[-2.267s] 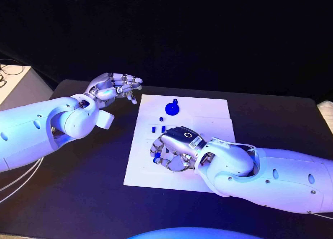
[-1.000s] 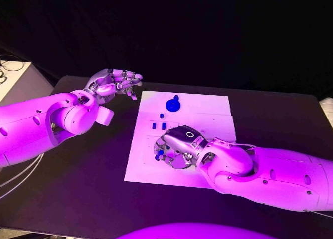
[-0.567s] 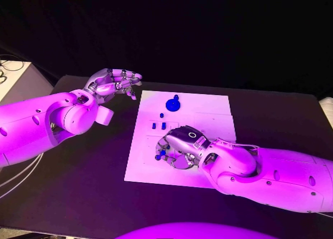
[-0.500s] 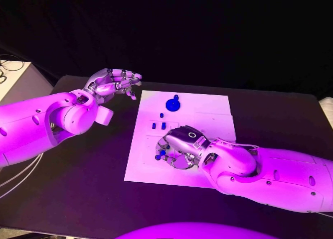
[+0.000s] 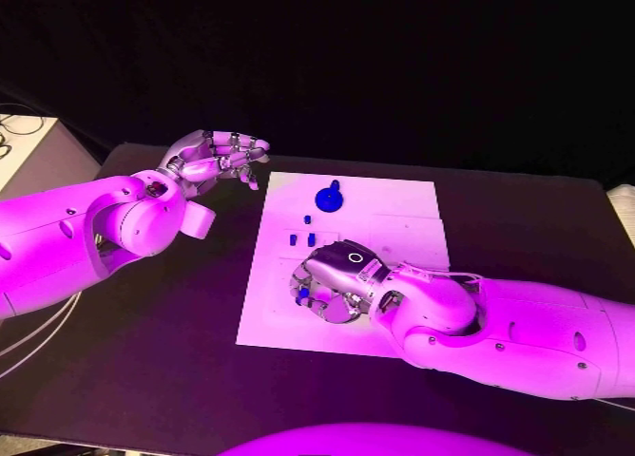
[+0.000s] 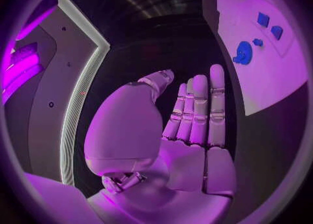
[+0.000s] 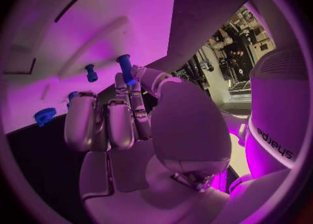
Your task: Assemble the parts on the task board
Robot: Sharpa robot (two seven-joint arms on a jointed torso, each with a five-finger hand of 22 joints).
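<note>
The white task board (image 5: 389, 207) lies mid-table. On its far part sit a blue gear (image 5: 327, 199) and three small blue parts (image 5: 308, 219) (image 5: 293, 241) (image 5: 312, 239). My right hand (image 5: 339, 281) hangs over the board's near half and pinches a blue peg (image 5: 301, 295). In the right wrist view the peg (image 7: 125, 69) stands up between thumb and fingertip of that hand (image 7: 130, 125), above the board (image 7: 117, 4), where another blue peg (image 7: 91, 72) stands. My left hand (image 5: 217, 158) hovers beside the board's far left corner; it (image 6: 189, 130) is empty, fingers straight.
The black table (image 5: 153, 342) surrounds the board. A white cabinet with cables (image 5: 19, 152) stands past the table's left edge. The left wrist view shows the gear (image 6: 242, 52) and two blue blocks (image 6: 263, 19) (image 6: 276, 32) on the board (image 6: 274, 72).
My right hand has shifted slightly to the left over the board with the blue peg still in it. The left hand has stayed where it was.
</note>
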